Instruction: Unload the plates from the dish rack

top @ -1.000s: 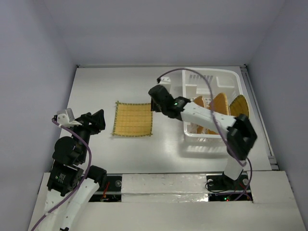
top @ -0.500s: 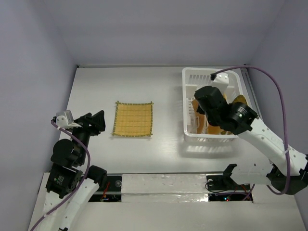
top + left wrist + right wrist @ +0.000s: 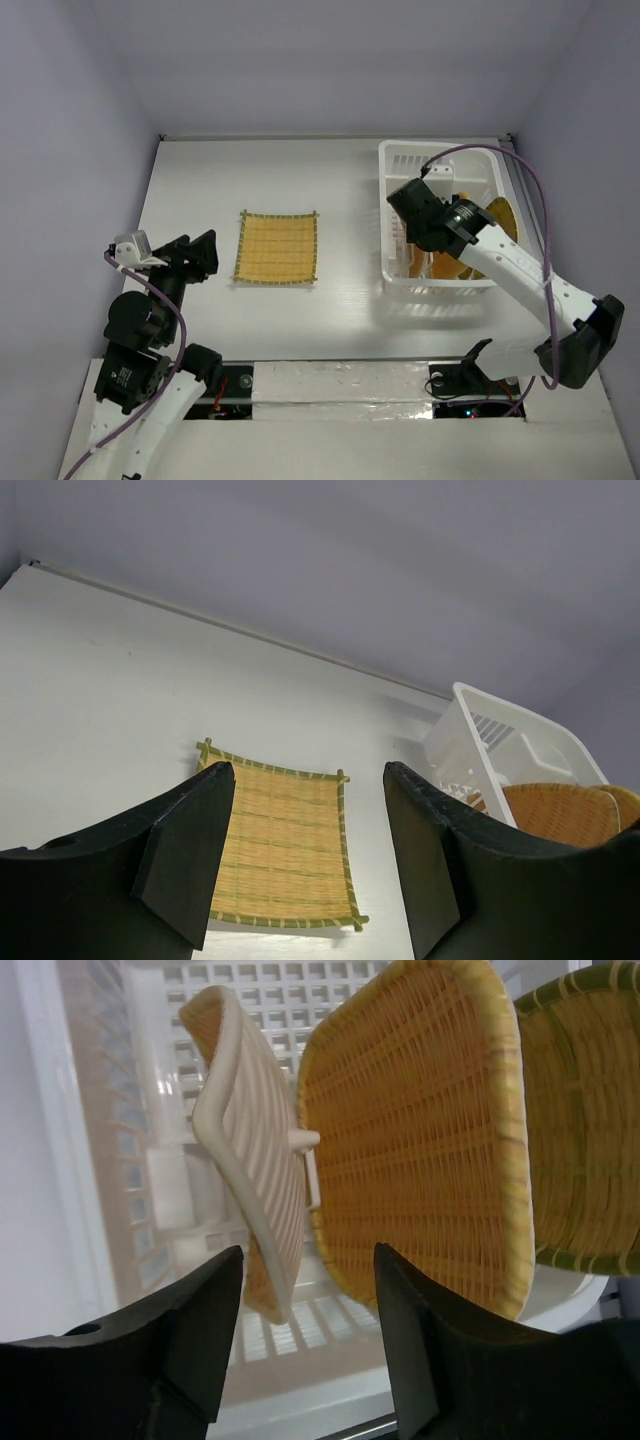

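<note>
A square tan plate (image 3: pixel 277 248) with a grid pattern lies flat on the table left of centre, also seen in the left wrist view (image 3: pixel 285 840). The white dish rack (image 3: pixel 440 152) stands at the right. Three plates stand upright in it: a pale one (image 3: pixel 250 1160), an orange woven one (image 3: pixel 410 1140) and a green-rimmed one (image 3: pixel 590 1110). My right gripper (image 3: pixel 308 1255) hangs open over the rack's left part (image 3: pixel 408 226), the pale plate's lower edge showing between its fingers, untouched. My left gripper (image 3: pixel 305 770) is open and empty, left of the square plate (image 3: pixel 205 255).
The rack's slotted wall (image 3: pixel 80 1160) runs along the left of the right wrist view. The table's back edge meets a grey wall (image 3: pixel 300 580). The right arm's purple cable (image 3: pixel 530 200) arches over the rack's right side.
The right arm has swung from beside the square plate over to the dish rack, and its gripper now points down into the rack's left part. The left arm and square plate have not moved.
</note>
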